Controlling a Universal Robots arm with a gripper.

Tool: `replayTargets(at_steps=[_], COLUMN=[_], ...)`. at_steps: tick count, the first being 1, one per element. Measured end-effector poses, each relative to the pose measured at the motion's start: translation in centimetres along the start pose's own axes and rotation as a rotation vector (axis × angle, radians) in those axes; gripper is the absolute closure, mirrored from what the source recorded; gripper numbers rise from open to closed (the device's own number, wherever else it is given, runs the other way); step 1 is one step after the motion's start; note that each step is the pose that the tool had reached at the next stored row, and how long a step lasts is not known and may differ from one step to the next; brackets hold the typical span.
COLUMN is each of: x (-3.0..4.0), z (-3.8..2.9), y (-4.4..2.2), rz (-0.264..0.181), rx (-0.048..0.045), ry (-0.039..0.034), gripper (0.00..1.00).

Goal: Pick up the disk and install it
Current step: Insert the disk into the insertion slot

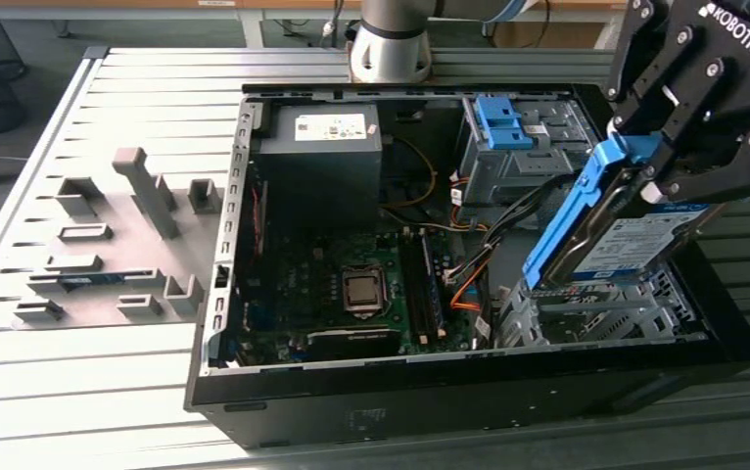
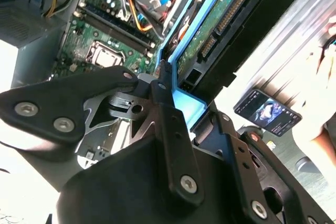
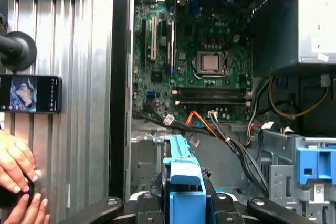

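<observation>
1. End effector (image 1: 652,164) is clamped on the disk (image 1: 630,245), gripping it by the blue side rails.
2. Disk hangs over the case (image 1: 480,377), at the case's end toward the exterior view's right. It is tilted on edge with the label facing out.
3. Disk's lower end sits right at the metal cage (image 1: 610,313) inside the case; can't tell if they touch.
4. In the second wrist view the disk's (image 2: 210,40) green underside and connectors show, with a blue rail running down btwn the fingers (image 2: 163,103).
5. In the first wrist view a blue rail (image 3: 184,171) stands up from the end effector (image 3: 184,205), w/ the case open below.
6. Inside the case:
   - board (image 1: 349,294) lies flat on the floor
   - grey PSU (image 1: 323,147) sits at the far end
   - bare blue bracket (image 1: 499,122) is in the far bay
   - orange and black cables (image 1: 473,264) run btwn board and cage
7. Case rests on the slatted table (image 1: 88,392); grey blocks (image 1: 153,196) stand outside the case, toward the exterior view's left.
8. Outside the case wall, a phone (image 3: 29,94) lies on the table, with a person's hand (image 3: 16,166) near it.
</observation>
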State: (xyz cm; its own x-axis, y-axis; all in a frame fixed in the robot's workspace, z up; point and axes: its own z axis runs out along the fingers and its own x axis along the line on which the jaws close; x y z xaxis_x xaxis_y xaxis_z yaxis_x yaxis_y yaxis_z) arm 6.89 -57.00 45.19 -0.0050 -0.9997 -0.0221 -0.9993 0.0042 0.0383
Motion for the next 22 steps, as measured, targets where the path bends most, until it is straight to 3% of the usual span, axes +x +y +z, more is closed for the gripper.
replayTargets(at_steps=[3, 11, 18, 22], x=[0.01, 0.03, 0.08, 0.09], z=[0.42, 1.61, 2.45, 2.5], y=[-0.61, -1.04, -1.13, -1.13], rz=[0.0, 0.0, 0.001, 0.001], rx=[0.0, 0.0002, 0.0002, 0.0002], ry=[0.0, -0.0001, -0.0002, 0.0002], gripper=[0.64, 0.64, 0.64, 0.64])
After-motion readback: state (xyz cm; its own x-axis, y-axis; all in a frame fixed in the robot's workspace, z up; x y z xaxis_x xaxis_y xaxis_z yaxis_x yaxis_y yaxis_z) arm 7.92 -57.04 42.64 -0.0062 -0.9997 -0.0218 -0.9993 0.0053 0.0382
